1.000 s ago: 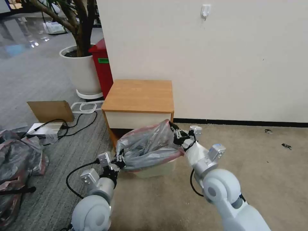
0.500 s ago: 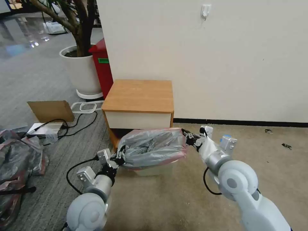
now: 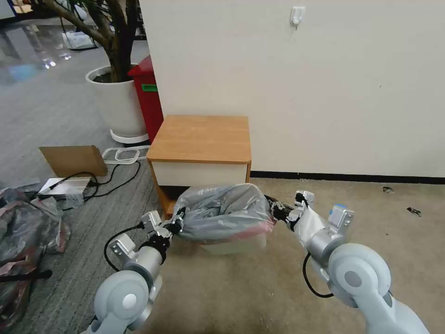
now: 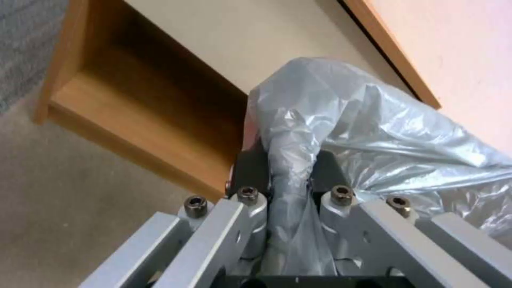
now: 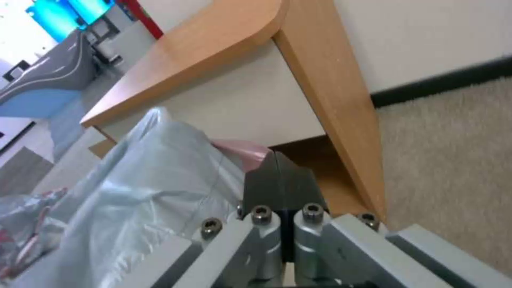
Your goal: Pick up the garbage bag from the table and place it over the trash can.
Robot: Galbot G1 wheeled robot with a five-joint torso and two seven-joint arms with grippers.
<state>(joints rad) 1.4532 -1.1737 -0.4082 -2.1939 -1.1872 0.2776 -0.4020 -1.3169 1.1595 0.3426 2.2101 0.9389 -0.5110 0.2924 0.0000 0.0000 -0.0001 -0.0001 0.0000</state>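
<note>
The garbage bag [image 3: 222,213], grey translucent plastic with a pinkish-red rim, hangs stretched wide between my two grippers, in front of the table [image 3: 201,137]. Its lower edge drapes over the cream trash can [image 3: 234,245], whose front wall shows below it. My left gripper [image 3: 177,226] is shut on the bag's left end; the plastic [image 4: 373,128] is bunched between the fingers [image 4: 251,168]. At the bag's right end, my right gripper [image 3: 274,212] has its fingers [image 5: 261,182] pressed together, with the bag's [image 5: 155,176] pink rim caught at their tips.
A tall red bin [image 3: 147,99] and a big white plant pot [image 3: 118,104] stand behind the table at the left. A cardboard sheet [image 3: 74,160], cables [image 3: 109,181] and a large plastic heap [image 3: 28,232] lie on the floor at the left. Beige carpet lies open at the right.
My right gripper has swung right and lower, pulling the bag's mouth wider and flatter over the trash can. The left gripper has edged slightly right and stays shut on the bag.
</note>
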